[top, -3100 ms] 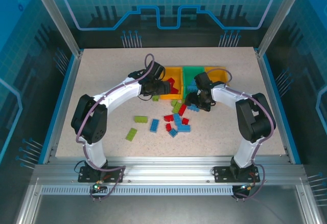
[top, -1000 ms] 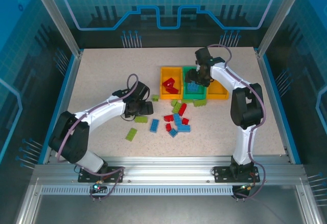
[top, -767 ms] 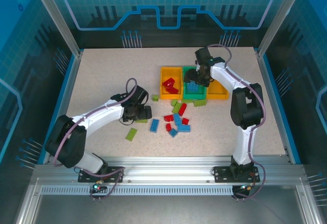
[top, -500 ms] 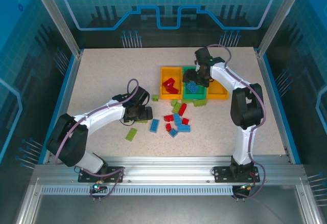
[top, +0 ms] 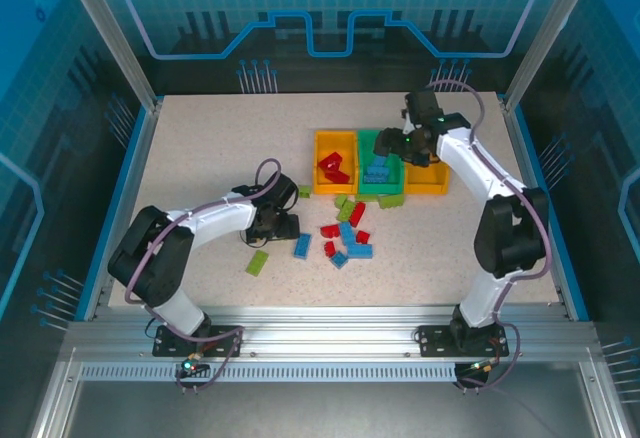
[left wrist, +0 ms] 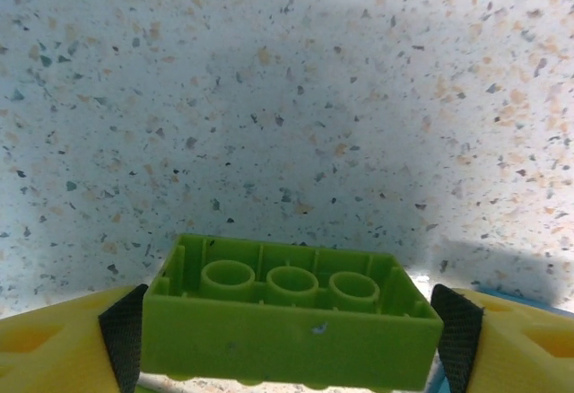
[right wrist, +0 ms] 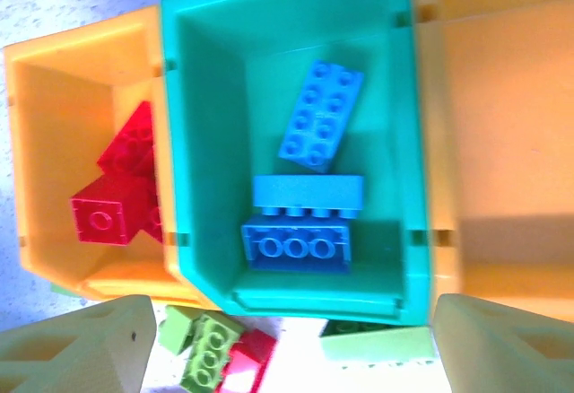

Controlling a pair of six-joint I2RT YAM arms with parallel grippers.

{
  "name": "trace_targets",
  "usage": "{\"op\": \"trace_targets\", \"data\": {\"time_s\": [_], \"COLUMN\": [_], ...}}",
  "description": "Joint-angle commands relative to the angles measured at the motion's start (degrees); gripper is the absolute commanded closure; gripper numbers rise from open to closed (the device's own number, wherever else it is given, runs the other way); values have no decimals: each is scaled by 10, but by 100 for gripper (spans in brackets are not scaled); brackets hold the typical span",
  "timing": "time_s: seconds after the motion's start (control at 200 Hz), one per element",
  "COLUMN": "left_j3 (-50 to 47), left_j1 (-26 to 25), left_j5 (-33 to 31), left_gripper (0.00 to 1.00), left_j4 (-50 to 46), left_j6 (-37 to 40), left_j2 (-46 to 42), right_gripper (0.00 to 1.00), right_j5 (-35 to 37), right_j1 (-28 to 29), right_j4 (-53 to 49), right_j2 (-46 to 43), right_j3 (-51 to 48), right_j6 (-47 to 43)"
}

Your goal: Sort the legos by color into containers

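Left wrist view places the left claw (left wrist: pixel 289 337) at lower centre of the frame, its pads closing on the two ends of a lime green lego (left wrist: pixel 291 308) low over the table (left wrist: pixel 287 97). Right wrist view has the right claw (right wrist: pixel 291 348) spread apart and empty above the green bin (right wrist: pixel 206 97), which holds blue legos (right wrist: pixel 321 117). Recommended procedure: lift vertically, keep the grip level, route around the right arm (top: pixel 475 163), and release low inside the right orange-yellow bin (right wrist: pixel 502 142), judged the lime destination.
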Motion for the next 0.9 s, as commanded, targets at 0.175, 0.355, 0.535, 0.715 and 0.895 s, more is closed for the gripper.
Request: {"op": "trace_targets", "data": {"time_s": [0.175,0.355,0.535,0.715,0.895], "left_j3": [13,29,63,124,186], "left_j1": [-3,-4,-3,-3,-6], "left_j5": [6,-8,-15,-9,14], "left_gripper": [32,49,49,49,49], "left_j4": [9,-7,-27,-34,-27], "left_j6": [1,3,5,12,17], "left_j2": [14,10,-4,-11,-3], "right_gripper": [17,17,17,20,28], "right_j5": [21,43,68,79,59], "right_j1": [-71,-102,-139,-173,-188], "right_j4": [-8,1,21,46,75], "right_j2": [-41,-46,-59,-62,-24], "right_j3": [-63,-92,-124,-142,-132], "right_j6": [-28,-38,-47,-63,-103]}}
